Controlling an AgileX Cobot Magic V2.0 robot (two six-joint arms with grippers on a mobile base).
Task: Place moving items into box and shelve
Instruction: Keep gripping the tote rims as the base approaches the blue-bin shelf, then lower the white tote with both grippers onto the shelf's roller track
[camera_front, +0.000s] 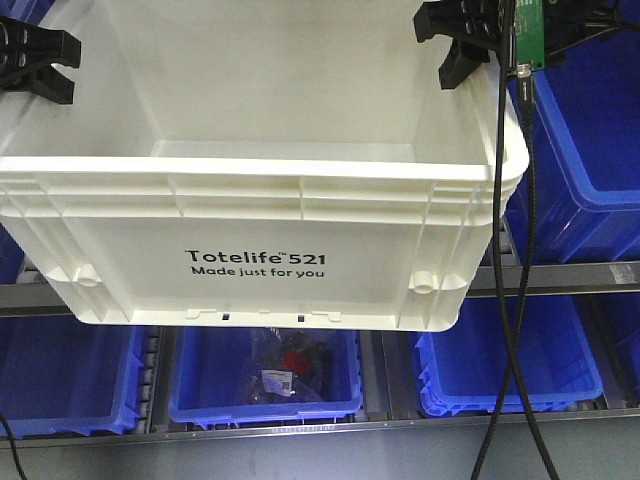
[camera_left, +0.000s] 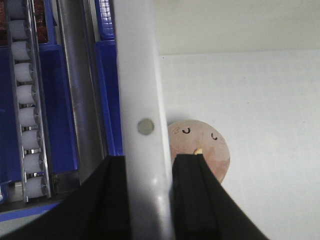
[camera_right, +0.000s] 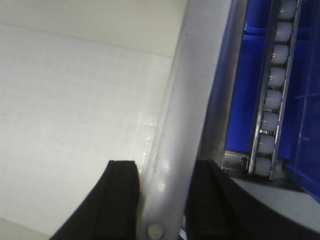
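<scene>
**Box lifted toward the shelf**

Against a rack of blue bins (camera_front: 265, 385) and roller rails (camera_right: 272, 95), carrying the white box (camera_front: 260, 265) in the air, printed "Totelife 521". Left gripper (camera_left: 150, 200) clenched on the left rim, right gripper (camera_right: 162, 200) clenched on the right rim. Inside by the left wall, one round toy bun (camera_left: 207, 150) with a drawn face. Probably the shelving step; next, keeping level and sliding onto the rails.

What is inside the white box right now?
One round bun toy with a drawn face lies on the box floor beside the left wall. The rim and jaws hide the rest of the floor.
</scene>
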